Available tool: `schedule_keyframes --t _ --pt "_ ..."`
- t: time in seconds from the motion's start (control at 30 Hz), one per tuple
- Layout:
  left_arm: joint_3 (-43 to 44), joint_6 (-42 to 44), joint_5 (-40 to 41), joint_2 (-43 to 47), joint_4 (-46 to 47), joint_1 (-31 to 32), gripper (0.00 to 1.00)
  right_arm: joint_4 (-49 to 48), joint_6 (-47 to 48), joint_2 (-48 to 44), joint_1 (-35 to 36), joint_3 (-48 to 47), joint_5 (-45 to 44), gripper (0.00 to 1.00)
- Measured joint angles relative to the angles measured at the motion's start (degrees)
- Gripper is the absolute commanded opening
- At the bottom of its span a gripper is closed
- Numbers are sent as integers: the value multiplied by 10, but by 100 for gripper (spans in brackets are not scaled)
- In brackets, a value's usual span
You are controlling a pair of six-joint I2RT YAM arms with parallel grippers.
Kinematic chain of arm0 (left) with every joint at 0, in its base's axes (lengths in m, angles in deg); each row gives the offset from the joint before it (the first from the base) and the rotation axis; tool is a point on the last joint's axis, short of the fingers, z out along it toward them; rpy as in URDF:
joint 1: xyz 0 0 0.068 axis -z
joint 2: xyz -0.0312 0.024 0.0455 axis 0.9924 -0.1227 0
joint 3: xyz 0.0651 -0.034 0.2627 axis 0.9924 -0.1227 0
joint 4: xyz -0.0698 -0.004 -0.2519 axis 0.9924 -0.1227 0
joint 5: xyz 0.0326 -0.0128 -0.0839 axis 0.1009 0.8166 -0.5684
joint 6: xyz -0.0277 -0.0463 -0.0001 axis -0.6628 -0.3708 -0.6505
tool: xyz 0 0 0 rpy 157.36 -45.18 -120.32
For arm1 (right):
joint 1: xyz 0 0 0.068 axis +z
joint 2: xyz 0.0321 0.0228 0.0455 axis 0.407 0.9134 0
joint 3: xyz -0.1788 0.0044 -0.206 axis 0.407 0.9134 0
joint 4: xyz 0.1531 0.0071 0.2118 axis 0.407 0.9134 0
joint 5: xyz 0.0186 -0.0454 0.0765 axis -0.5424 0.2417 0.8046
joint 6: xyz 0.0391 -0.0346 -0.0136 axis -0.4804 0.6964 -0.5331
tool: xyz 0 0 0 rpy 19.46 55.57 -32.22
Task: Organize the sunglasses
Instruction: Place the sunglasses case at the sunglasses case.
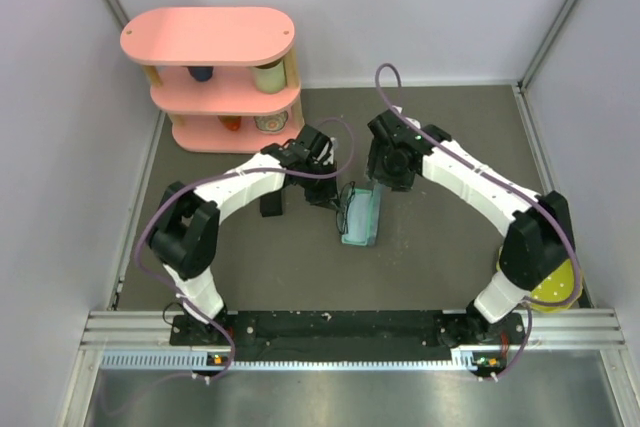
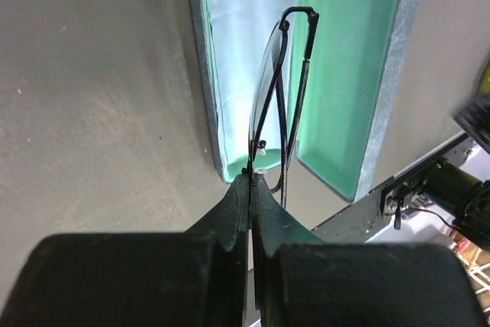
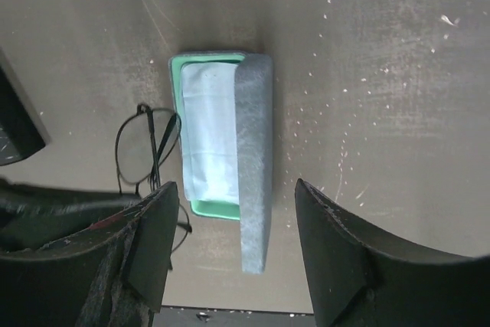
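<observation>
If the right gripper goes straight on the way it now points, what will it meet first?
Most likely the open grey-blue oblong case with green lining: its lid lies between the open fingers of the right gripper. How far off, I cannot tell. The thin dark wire sunglasses are off to one side.

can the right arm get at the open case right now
Probably yes: the right gripper hangs open just over the case, nothing between them. The left gripper, holding the wire glasses beside it, could crowd that side.
</observation>
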Motion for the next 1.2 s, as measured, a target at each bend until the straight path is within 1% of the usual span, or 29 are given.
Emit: schedule_keyframes --t 0.27,0.43,0.7,0.93,1.17,1.2 --pt "28 -11 50 -41 -2 16 0 1 -11 -83 -17 63 -21 62" --pt "72 -15 68 -80 -11 21 0 2 -19 -115 -37 90 -23 62" --pt "102 -14 102 -108 -48 34 0 2 -24 -131 -57 119 -25 62" --pt "136 -13 142 -130 -87 54 0 -2 -24 -135 -61 131 -27 61" --pt "166 -22 190 -151 -120 71 0 -8 -26 -169 -76 169 -27 62" --pt "170 -23 197 -152 -123 74 1 -9 -26 -173 -78 174 -27 62"
